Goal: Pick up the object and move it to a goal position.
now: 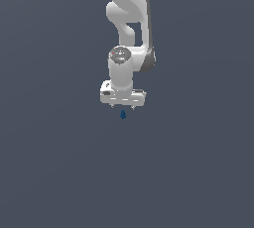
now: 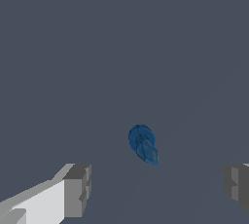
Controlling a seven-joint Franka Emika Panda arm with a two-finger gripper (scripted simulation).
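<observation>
Just below the tool point(image 1: 123, 107) in the exterior view you find the object point(image 1: 123, 115), a tiny dark-blue knobbly piece, sitting on the grey surface point(image 1: 198, 172) under the gap between the two short fingertips and apart from both. You see the arm point(image 1: 130, 19) coming straight down from above, so the tool points downward over the piece

From the wrist view you get the relation that matters. Your tool stands wide: one finger point(image 2: 77, 190) and the other finger point(image 2: 237, 186) sit far apart at the two sides of the picture, with nothing held between them. The object point(image 2: 142, 143) lies between their lines but not level with the pads; it shows beyond them, so by my reading you are not yet down around it. It also sits somewhat nearer the first finger than the other, roughly central rather than exactly so

Its long axis runs at a slant in the wrist picture, neither along the line joining the fingers nor square to it. You would likely do best to descend straight, perhaps with a small turn of the wrist so the pads close across the narrow width. No goal marker shows in either view
</observation>
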